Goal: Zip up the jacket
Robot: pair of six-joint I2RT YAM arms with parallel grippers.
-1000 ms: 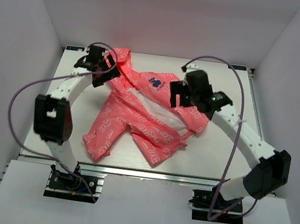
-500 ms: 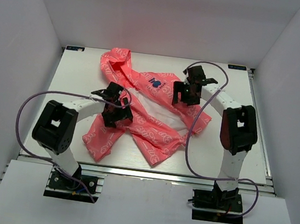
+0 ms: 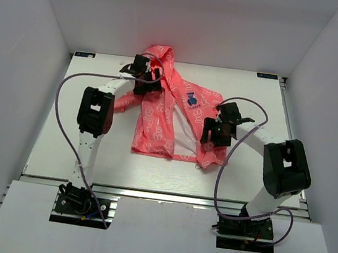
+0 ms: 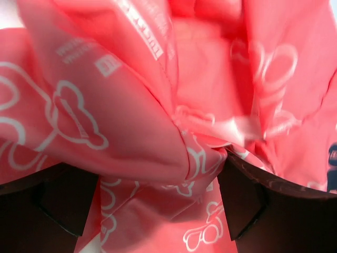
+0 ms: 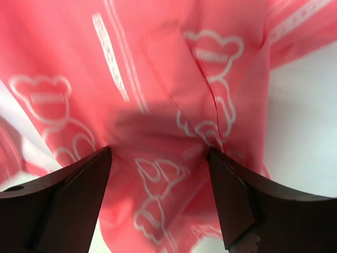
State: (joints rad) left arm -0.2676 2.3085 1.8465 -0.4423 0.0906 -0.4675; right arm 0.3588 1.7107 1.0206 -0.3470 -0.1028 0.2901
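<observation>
The coral-pink jacket [image 3: 158, 116] with white prints lies in the middle of the table, hood toward the back. Its front is parted, showing white lining [image 3: 183, 138] and a dark blue emblem [image 3: 191, 98]. My left gripper [image 3: 143, 75] is over the hood and left shoulder; in the left wrist view [image 4: 158, 208] its jaws stand wide apart with bunched jacket fabric [image 4: 131, 105] between them. My right gripper [image 3: 215, 136] is on the jacket's lower right side. In the right wrist view [image 5: 159, 176] its fingers straddle a fold of the jacket [image 5: 158, 79], still wide apart. The zipper pull shows at the lower front edge.
The white table [image 3: 79, 146] is closed in by white walls on the left, right and back. Purple cables [image 3: 60, 100] loop off both arms above the table. The arm bases [image 3: 75, 198] stand at the near edge.
The jacket has shifted from a sprawled diagonal lie to upright, hood at the back. My left gripper swung back to the hood. My right gripper came forward to the lower right side, jaws narrowing slightly.
</observation>
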